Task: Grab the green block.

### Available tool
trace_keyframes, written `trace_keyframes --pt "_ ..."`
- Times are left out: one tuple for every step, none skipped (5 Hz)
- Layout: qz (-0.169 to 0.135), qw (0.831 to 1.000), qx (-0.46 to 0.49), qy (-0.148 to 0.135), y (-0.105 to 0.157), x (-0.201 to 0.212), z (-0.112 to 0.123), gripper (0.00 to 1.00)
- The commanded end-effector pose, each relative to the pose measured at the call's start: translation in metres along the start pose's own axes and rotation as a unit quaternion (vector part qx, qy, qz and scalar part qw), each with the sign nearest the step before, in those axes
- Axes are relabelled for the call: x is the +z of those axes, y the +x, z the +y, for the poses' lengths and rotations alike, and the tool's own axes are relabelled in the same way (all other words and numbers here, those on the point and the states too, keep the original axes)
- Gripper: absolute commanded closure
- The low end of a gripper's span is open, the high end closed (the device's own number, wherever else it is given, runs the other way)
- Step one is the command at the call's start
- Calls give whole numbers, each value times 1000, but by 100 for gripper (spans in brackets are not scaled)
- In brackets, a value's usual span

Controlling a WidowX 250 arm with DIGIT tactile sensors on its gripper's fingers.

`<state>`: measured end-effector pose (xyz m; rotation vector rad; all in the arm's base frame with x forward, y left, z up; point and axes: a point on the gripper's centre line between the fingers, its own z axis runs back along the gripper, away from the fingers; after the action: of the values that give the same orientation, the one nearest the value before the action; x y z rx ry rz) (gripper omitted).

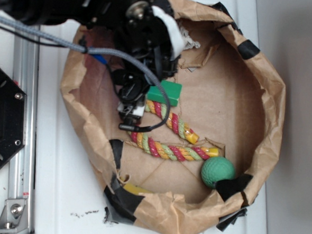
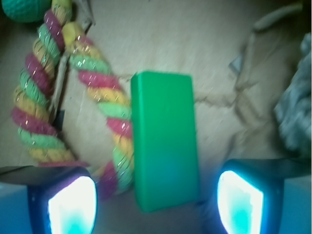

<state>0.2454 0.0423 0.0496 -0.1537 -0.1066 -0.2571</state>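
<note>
Gripper [image 2: 156,200] spread wide, empty | green block [image 2: 165,139] lay between its fingers | rope toy [image 2: 105,105] touched the block's side

A bright green, smooth rectangular block [image 2: 165,141] lies flat at centre frame in the wrist view, its long axis running top to bottom. In the exterior view the green block [image 1: 167,91] sits just above centre, partly hidden.
</note>
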Motion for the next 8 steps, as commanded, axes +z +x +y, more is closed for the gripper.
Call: trace_keyframes --pt "-19 1000 -21 9 15 -4 -1 0" --pt "-17 1000 -16 -1 6 -7 -9 0" --pt "-37 999 1 -10 -4 -2 -15 100" --pt "-34 999 -6 -4 -4 -1 -16 100" --pt "-31 999 -8 7 -3 1 -13 100" --pt "-30 999 -7 10 -1 2 -8 100" --pt "-26 1000 -8 12 0 -1 -5 100" --pt "-18 1000 -10 10 1 -8 -2 100"
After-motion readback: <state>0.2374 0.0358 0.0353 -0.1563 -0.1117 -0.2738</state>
